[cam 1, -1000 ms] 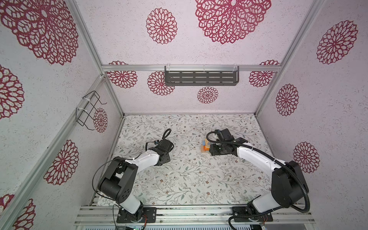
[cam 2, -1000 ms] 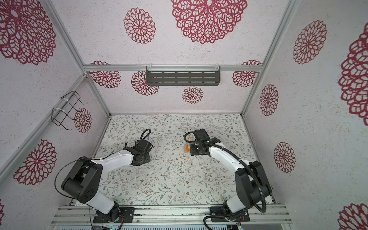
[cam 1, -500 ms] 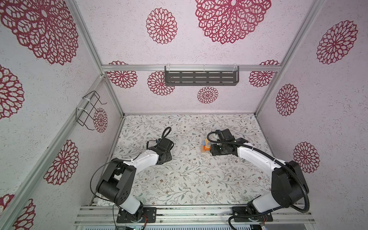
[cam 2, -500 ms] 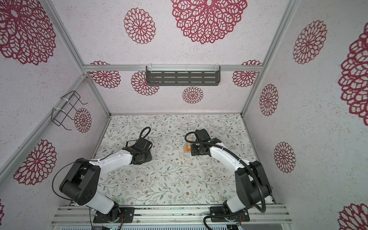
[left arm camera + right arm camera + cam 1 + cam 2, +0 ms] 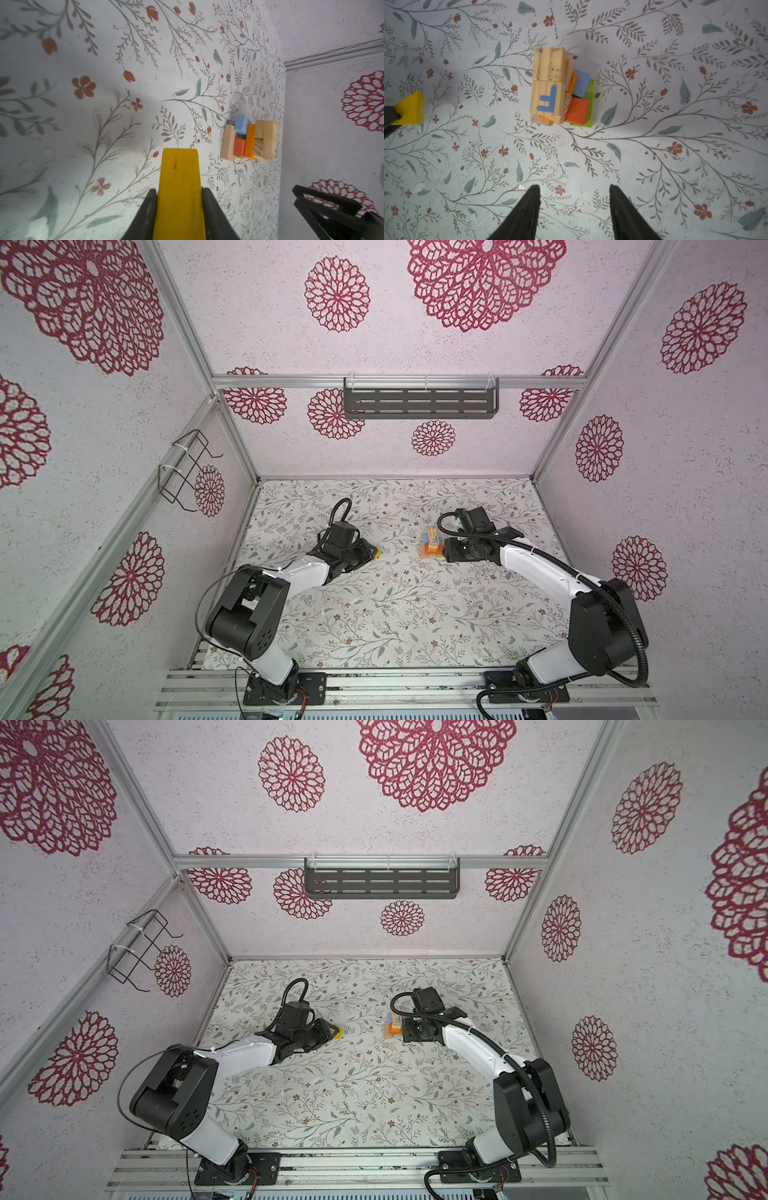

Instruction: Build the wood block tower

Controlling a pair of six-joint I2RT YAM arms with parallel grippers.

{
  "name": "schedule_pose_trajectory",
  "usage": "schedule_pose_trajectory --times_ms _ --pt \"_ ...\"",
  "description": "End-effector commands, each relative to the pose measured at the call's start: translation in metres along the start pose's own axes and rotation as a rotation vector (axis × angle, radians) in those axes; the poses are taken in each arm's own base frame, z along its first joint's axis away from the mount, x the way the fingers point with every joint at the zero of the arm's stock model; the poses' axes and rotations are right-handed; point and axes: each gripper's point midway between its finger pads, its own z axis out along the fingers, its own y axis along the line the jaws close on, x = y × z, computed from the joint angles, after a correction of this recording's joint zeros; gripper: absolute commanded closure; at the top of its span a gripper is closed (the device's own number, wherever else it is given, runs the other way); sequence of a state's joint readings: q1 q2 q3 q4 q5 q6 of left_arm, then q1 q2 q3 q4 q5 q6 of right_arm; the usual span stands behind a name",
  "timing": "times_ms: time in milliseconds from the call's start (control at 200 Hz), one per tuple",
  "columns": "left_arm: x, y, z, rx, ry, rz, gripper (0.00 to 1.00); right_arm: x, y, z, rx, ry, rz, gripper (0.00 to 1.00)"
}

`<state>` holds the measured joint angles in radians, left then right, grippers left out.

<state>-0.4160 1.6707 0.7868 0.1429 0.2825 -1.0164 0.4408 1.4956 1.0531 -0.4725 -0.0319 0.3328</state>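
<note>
So in both top views we've got the left claw (image 5: pixel 372 552) low over the flowery mat (image 5: pixel 395 614), left of centre, with a yellow block (image 5: pixel 377 551) poking out of its tip. The tower (image 5: pixel 430 546) sits right of centre, well apart from that block, and the right claw (image 5: pixel 448 551) is right up beside it. Same story in a top view from the neighbouring eye: left claw (image 5: pixel 332 1032), yellow block (image 5: pixel 339 1031), tower (image 5: pixel 395 1026), right claw (image 5: pixel 409 1029). On the left wrist camera we see the left claw (image 5: pixel 178 190) pinching the yellow block (image 5: pixel 179 182) on both sides. The tower (image 5: pixel 249 141) is further ahead near the wall, and a bit of the right claw (image 5: pixel 332 212) shows at the edge. We can't tell if the yellow block touches the mat. On the right wrist camera the right claw (image 5: pixel 574 187) is spread with nothing between its fingers. It looks down on the tower (image 5: pixel 552 91): plain cubes on top, one with a blue F (image 5: pixel 548 99), then blue (image 5: pixel 581 83) and orange (image 5: pixel 576 110) blocks, and a lime bar (image 5: pixel 590 104) at the bottom. The yellow block (image 5: pixel 411 108) sits way off to one side.
</note>
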Motion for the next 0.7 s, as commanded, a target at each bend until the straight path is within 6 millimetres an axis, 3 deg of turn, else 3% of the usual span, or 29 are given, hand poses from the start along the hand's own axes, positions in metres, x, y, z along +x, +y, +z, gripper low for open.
schedule_pose_trajectory --times_ms 0,690 --pt "0.0 -0.02 0.007 0.142 0.031 -0.102 0.82 -0.011 0.0 -0.016 -0.015 -0.048 0.0 0.43" --pt "-0.003 -0.005 0.043 0.219 0.11 -0.453 0.79 -0.014 -0.006 -0.011 0.004 -0.051 0.025 0.43"
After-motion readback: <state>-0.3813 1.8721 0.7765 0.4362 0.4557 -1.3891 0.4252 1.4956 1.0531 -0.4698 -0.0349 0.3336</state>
